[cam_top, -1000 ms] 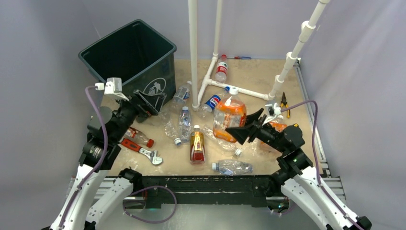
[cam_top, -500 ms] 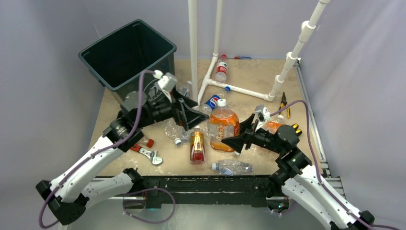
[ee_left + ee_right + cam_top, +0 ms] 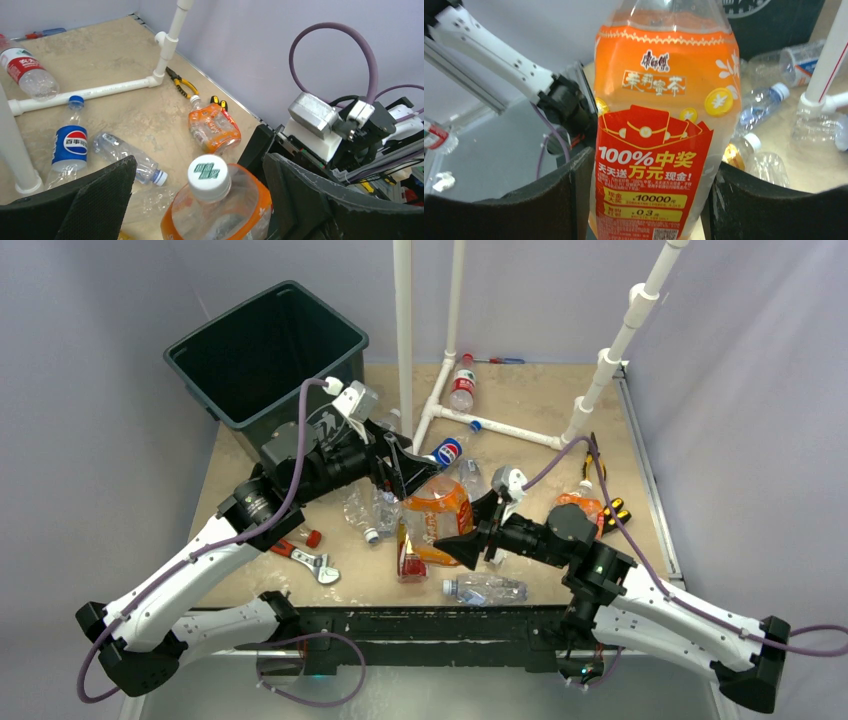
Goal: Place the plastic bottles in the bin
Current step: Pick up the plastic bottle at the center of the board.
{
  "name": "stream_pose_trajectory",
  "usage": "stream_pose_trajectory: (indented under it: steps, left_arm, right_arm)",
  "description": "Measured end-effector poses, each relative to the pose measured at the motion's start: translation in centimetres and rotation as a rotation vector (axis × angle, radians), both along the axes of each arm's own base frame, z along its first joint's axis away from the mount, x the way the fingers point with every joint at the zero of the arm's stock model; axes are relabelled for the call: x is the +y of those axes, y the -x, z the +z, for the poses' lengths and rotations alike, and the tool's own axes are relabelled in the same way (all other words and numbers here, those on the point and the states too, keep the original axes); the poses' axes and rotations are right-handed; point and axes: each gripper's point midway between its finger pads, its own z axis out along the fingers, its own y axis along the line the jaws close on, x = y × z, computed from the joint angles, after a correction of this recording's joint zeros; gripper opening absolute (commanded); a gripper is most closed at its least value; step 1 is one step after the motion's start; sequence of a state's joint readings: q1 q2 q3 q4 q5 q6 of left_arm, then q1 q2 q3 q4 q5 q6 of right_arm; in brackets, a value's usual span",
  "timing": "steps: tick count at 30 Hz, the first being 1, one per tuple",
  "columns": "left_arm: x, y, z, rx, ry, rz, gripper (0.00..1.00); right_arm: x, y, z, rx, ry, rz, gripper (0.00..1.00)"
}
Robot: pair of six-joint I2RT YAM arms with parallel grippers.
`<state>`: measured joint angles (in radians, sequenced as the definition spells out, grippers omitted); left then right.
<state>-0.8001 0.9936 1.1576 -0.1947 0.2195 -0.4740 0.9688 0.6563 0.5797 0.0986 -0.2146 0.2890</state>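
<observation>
Right pincer [image 3: 651,202]: pinching the large orange-labelled tea bottle [image 3: 664,100] around its lower body, one finger on each side of the label. The bottle stands roughly upright over the middle of the desk [image 3: 115,65], among the scattered bottles.

Left pincer [image 3: 418,480]: spread wide, with one finger on each side of the bottle's white cap [image 3: 204,171]. Neither finger touches it.

Bin [image 3: 262,355]: far-left corner, well apart from the bottle and on the left arm's side.

Judged step: hand-over from right to left, the bin being the left arm's reach.

Notes for doing it well:
- Lower the left fingers past the cap and close on the shoulder or neck. The cap is slick and narrow.
- The body looks thin-walled and may buckle, so close gently.
- The right should let go only once the left is pressed on firmly.
- Separate without sweeping the Pepsi bottle [image 3: 70,145] or the clear ones nearby.
- Carry high enough to clear the rim and release over the opening.

Cannot tell whether the base clears the desk.
</observation>
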Motion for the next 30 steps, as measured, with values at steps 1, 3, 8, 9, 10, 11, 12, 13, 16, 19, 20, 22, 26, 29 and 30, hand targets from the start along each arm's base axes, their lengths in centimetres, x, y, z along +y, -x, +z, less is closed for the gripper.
stream_pose_trajectory:
  steps: [1,3,8,9,10,11,12,13,16,19,20,22,26,29,30]
  left_arm:
    - [0.1,-0.2,0.0,-0.001,-0.006,0.009,0.95]
    - [0.2,-0.3,-0.2,-0.002,-0.018,0.020,0.92]
    - [0.4,-0.4,-1.0,0.012,-0.051,0.027,0.86]
    - [0.5,-0.4,-1.2,0.017,-0.060,0.031,0.85]
    - [0.6,-0.5,-1.4,0.021,-0.067,0.035,0.84]
    - [0.6,-0.5,-1.7,0.028,-0.075,0.040,0.83]
    - [0.7,-0.5,-1.9,0.033,-0.082,0.043,0.78]
    - [0.8,-0.5,-2.0,0.037,-0.086,0.045,0.73]
    - [1.0,-0.3,-2.3,0.044,-0.093,0.047,0.57]
    - [1.3,-0.1,-2.2,0.041,-0.090,0.045,0.52]
    - [1.3,0.0,-2.1,0.040,-0.088,0.044,0.51]
    - [1.3,0.1,-2.0,0.038,-0.085,0.040,0.50]
    - [1.1,0.2,-2.4,0.043,-0.084,0.030,0.46]
    - [1.0,0.1,-3.1,0.058,-0.095,0.029,0.42]
    - [1.0,0.1,-3.3,0.061,-0.097,0.029,0.44]
  right_arm:
    - [0.3,0.0,-0.2,0.001,0.009,-0.005,0.28]
    - [0.8,0.0,-0.9,0.006,0.033,-0.010,0.28]
    - [1.6,0.1,-1.3,-0.003,0.046,-0.022,0.27]
    - [1.7,0.0,-1.2,-0.006,0.041,-0.026,0.27]
    - [1.8,-0.1,-1.0,-0.010,0.035,-0.034,0.27]
    - [1.8,-0.1,-0.8,-0.014,0.028,-0.037,0.27]
    - [1.8,-0.2,-0.7,-0.016,0.022,-0.042,0.27]
    - [1.8,-0.2,-0.5,-0.020,0.017,-0.046,0.27]
    - [2.0,-0.5,-0.1,-0.028,0.002,-0.059,0.27]
    - [2.3,-0.6,-0.2,-0.028,0.005,-0.059,0.27]
    - [2.5,-0.6,-0.3,-0.026,0.009,-0.058,0.27]
    - [2.8,-0.6,-0.7,-0.022,0.020,-0.057,0.27]
    - [3.4,-0.4,-1.5,-0.014,0.043,-0.047,0.27]
    - [3.8,-0.3,-1.7,-0.015,0.056,-0.046,0.27]
    - [3.8,-0.3,-1.7,-0.016,0.058,-0.049,0.27]
